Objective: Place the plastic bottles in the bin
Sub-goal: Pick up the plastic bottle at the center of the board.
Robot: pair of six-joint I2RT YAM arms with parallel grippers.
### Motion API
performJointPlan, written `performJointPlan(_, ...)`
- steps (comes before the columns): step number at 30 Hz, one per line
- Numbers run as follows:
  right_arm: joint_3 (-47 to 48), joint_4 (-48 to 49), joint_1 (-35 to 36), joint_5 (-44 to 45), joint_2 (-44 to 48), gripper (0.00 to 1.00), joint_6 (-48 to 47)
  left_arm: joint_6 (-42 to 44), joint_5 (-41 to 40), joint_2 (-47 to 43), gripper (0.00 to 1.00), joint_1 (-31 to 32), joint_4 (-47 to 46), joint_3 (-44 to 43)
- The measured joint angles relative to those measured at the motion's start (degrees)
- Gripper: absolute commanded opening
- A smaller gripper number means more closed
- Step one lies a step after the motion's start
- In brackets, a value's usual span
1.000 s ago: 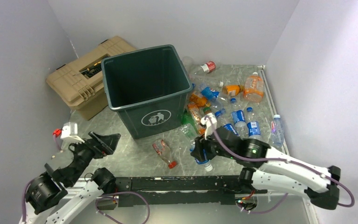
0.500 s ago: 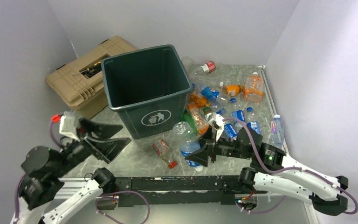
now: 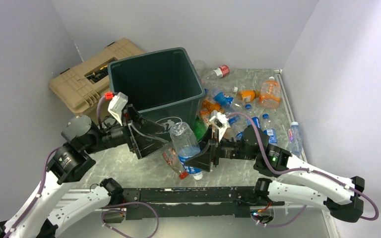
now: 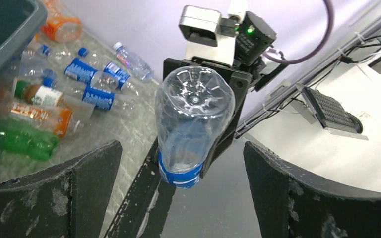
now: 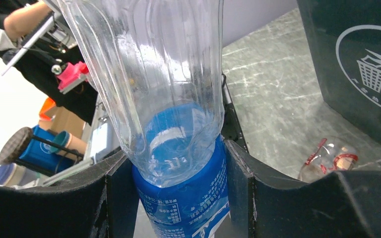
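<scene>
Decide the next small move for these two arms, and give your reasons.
Probably ease the open left gripper forward around the clear bottle. The right gripper holds it raised by its blue label, base toward the left gripper, whose fingers frame it without touching. The bin stands close behind.

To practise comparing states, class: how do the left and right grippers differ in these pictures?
The left gripper is wide open; the right gripper is closed. The left holds nothing; the right grips a clear bottle at its blue label. Both are black and point at each other.
</scene>
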State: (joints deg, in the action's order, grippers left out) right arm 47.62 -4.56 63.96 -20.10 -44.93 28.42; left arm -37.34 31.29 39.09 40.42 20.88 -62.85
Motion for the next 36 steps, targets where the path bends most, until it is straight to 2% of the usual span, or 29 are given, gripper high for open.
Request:
performJointPlan(12, 4.22, 1.60, 0.04, -0.26, -4.83, 0.38, 4.17, -1.29, 2.56, 3.13, 0.99, 0.00, -3.89, -0.81)
performJointPlan(18, 8.85, -1.70, 0.26, -0.98, -8.59, 0.38, 4.83, -1.22, 3.08, 5.81, 0.87, 0.00, -3.02, -1.92)
performJointPlan(23, 12.22, -6.56, 0.26, -0.96, -10.67, 0.38, 4.66, -1.03, 4.98, 7.76, 0.67, 0.00, -2.01, -4.48)
performJointPlan(25, 13.05, -7.52, 0.26, -0.94, -10.95, 0.38, 4.31, -0.85, 5.27, 8.37, 0.65, -0.07, -1.27, -5.11)
performJointPlan(29, 14.45, -10.97, 0.31, -0.79, -10.97, 0.39, 3.58, -0.76, 6.47, 8.74, 0.74, -0.13, -0.48, -5.31)
performJointPlan(31, 15.06, -12.28, 0.37, -0.81, -10.99, 0.38, 3.23, -0.57, 6.97, 8.74, 0.75, -0.13, -0.02, -5.31)
performJointPlan(33, 15.72, -13.49, 0.37, -0.79, -11.10, 0.38, 2.91, -0.31, 7.76, 8.76, 0.72, -0.11, 0.26, -5.31)
performJointPlan(36, 16.65, -14.86, 0.48, -0.85, -11.50, 0.39, 2.38, 0.17, 8.48, 8.81, 0.58, -0.13, 0.48, -5.31)
